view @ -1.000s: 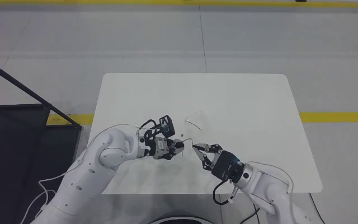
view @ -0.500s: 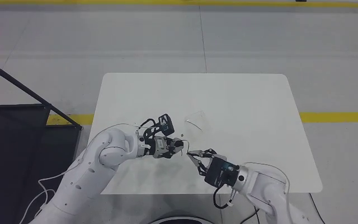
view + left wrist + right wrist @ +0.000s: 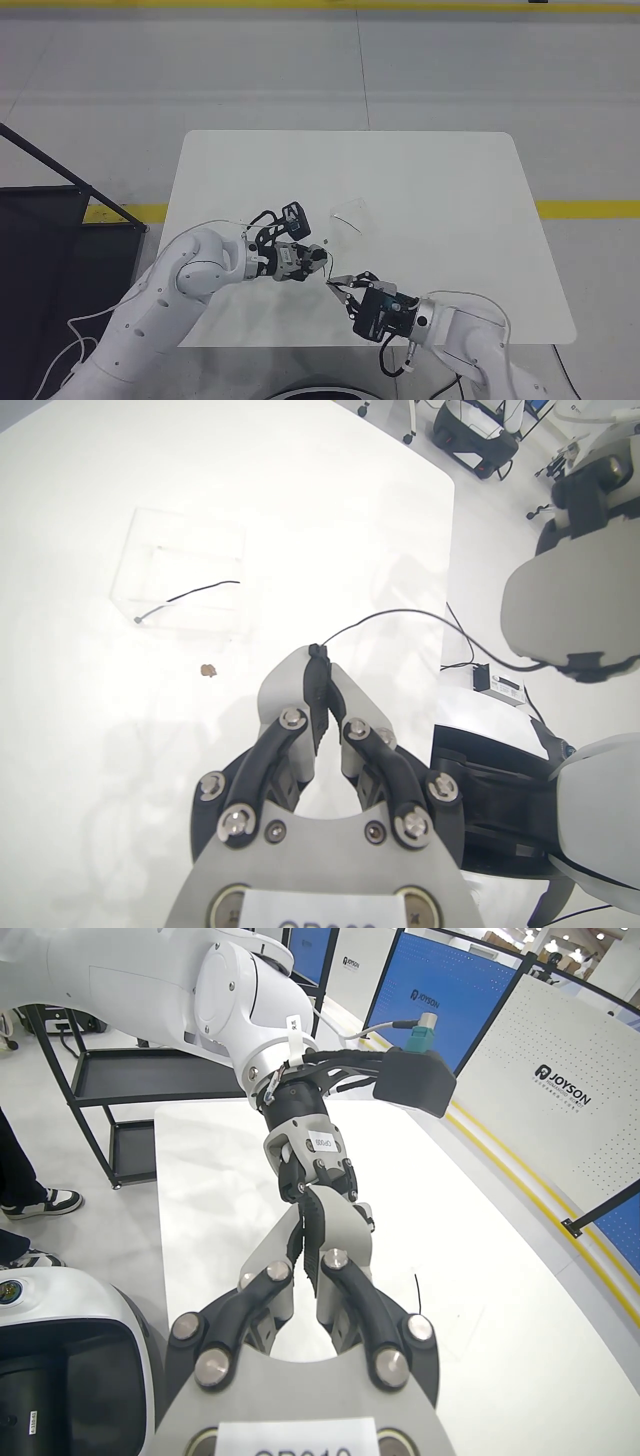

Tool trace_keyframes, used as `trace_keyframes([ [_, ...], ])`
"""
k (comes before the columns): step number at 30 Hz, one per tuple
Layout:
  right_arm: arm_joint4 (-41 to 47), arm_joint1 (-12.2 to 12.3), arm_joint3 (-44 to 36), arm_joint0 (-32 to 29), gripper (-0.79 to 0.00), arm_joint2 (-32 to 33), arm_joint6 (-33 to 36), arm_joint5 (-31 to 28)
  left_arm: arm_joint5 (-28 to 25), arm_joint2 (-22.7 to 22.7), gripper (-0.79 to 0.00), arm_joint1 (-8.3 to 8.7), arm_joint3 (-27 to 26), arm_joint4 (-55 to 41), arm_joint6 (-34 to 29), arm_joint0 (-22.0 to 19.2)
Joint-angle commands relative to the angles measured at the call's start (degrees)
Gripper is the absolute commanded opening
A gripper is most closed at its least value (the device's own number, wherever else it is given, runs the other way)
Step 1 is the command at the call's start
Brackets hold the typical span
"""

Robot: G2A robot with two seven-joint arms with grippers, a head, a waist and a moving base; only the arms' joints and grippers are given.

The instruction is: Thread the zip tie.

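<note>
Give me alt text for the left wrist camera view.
The left gripper is shut on the head of a black zip tie, whose thin tail arcs away above the white table. Beyond it, a clear box holds a second zip tie.

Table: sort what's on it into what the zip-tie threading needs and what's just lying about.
In the job: zip tie, its head pinched in the left gripper; right gripper.
Lying about: second zip tie in the clear tray; brown crumb.
</note>
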Motion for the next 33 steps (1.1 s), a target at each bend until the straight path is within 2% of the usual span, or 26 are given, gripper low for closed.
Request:
trace_keyframes([
  [1, -0.1, 0.0, 0.0, 0.2, -0.785, -0.2, 0.4, -0.3, 0.0, 0.1, -0.785, 0.03, 0.0, 0.0, 0.0, 0.0],
  [17, 0.4, 0.4, -0.2, 0.8, -0.785, -0.8, 2.8, -3.3, 0.2, 0.9, -0.785, 0.18, 0.1, 0.0, 0.3, -0.5],
  [33, 1.3, 0.5, -0.8, -0.4, -0.785, 0.0, 1.0, 2.2, -1.6, 1.1, -0.785, 0.57, -0.8, 3.1, 2.0, -0.2],
])
